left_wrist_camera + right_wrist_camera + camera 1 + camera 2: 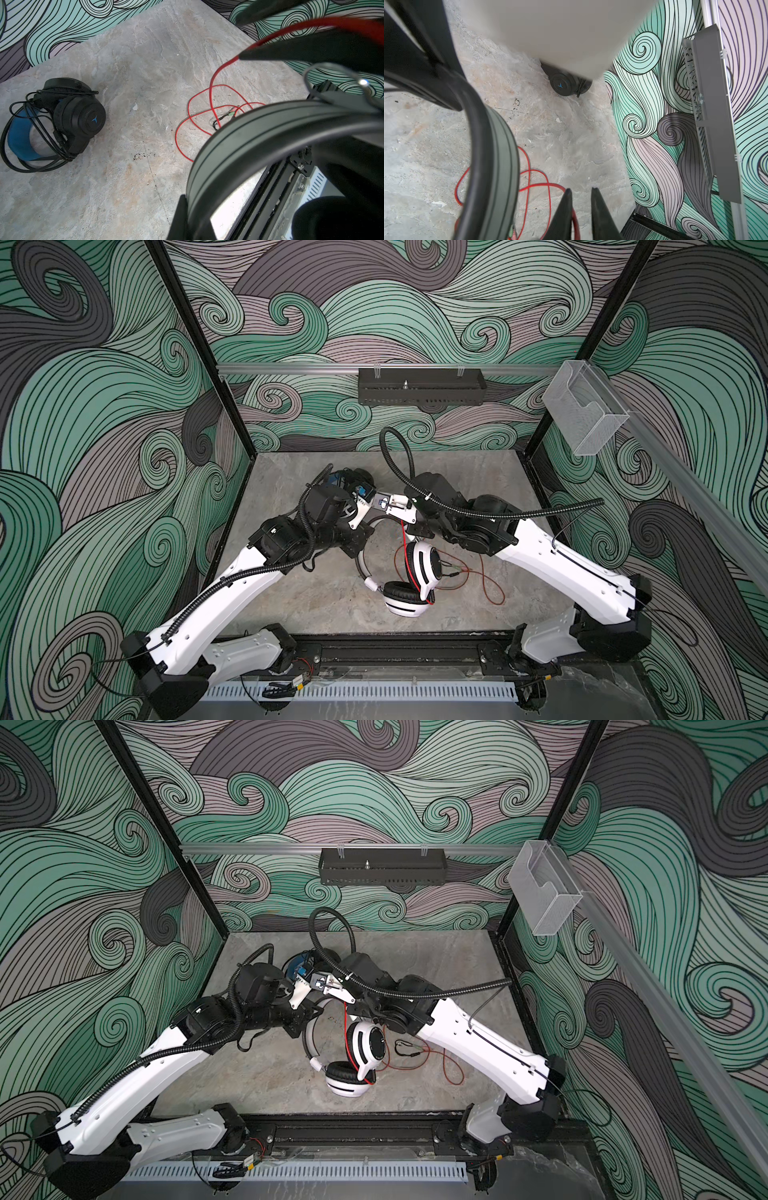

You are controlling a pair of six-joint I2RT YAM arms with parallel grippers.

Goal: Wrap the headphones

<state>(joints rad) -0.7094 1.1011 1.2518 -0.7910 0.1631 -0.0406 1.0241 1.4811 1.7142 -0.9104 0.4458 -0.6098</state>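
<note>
Left gripper [366, 531] clamps the white-and-black headset [428, 568] by its band, at the centre of the table [291, 593]. Right gripper [580, 190], fingers narrowly apart, sits beside the red cable [212, 97]. Black headset [79, 116] lies at 11 o'clock.

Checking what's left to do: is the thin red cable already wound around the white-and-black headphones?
No, the thin red cable trails in loose loops across the grey stone-look table, with part of it running over the white-and-black headphones.
</note>
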